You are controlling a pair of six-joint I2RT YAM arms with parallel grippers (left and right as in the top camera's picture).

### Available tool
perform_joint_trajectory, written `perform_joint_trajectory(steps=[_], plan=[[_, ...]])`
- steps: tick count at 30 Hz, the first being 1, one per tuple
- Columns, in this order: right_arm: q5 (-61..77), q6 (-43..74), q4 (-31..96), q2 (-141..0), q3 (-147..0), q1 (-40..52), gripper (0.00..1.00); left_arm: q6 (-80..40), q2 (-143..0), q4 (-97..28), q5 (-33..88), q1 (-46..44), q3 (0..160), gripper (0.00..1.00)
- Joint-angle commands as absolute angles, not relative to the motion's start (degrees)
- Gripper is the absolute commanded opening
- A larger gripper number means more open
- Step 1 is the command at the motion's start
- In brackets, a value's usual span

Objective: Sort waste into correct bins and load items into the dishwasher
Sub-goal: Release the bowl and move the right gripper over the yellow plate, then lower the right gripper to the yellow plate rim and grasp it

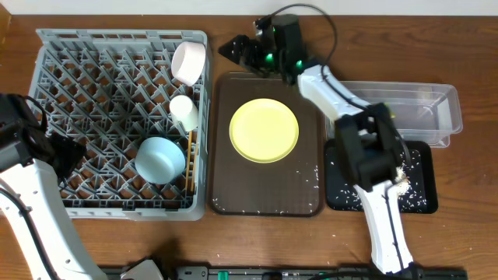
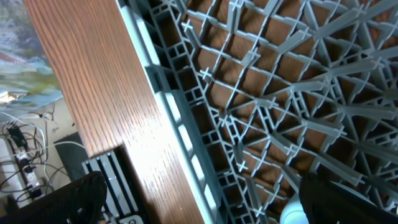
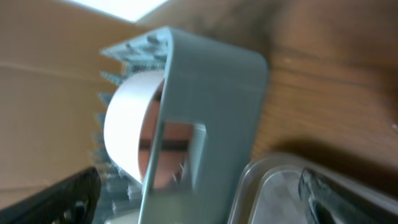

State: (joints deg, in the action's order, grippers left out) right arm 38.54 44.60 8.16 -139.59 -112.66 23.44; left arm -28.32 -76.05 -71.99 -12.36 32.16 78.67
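The grey dish rack (image 1: 93,101) holds two white cups (image 1: 189,62) (image 1: 184,111), the light-blue bowl (image 1: 160,159) and chopsticks (image 1: 191,159). The yellow plate (image 1: 264,130) lies on the dark-brown serving tray (image 1: 226,187). Rice scraps (image 1: 315,177) lie on that tray and in the black tray (image 1: 420,194). The clear tub (image 1: 420,105) stands behind it. My right gripper (image 1: 241,50) (image 3: 199,199) is open and empty by the rack's far right corner (image 3: 211,93), near a cup (image 3: 127,124). My left gripper (image 1: 66,152) (image 2: 205,202) is open and empty over the rack's left edge (image 2: 186,130). The napkin and wrapper are not visible.
My right arm (image 1: 366,155) reaches across the black tray and the clear tub. Bare wooden table (image 2: 93,81) lies left of the rack. Cables and dark equipment (image 2: 25,149) sit beyond the table edge.
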Motion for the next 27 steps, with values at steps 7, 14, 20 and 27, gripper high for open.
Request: perform_joint_trajectory(steps=[7,14,20,27], plan=[[12.75,10.46,44.75,-123.37,-113.56,24.77,0.99,-28.4,-75.88,-72.23,-13.06,32.4,78.98,1.0],[9.58,9.34,64.6,-124.84,-112.81,24.82,0.96,-28.4,-75.85,-72.23,-13.06,32.4,78.98,1.0],[14.83,9.3,62.87,-124.84,-107.68,27.99,0.81,-28.4,-75.85,-72.23,-13.06,32.4,79.0,1.0],[14.28,9.37,48.9,-124.84,-97.3,35.46,0.49,-28.4,-75.88,-72.23,-13.06,32.4,78.98,1.0]])
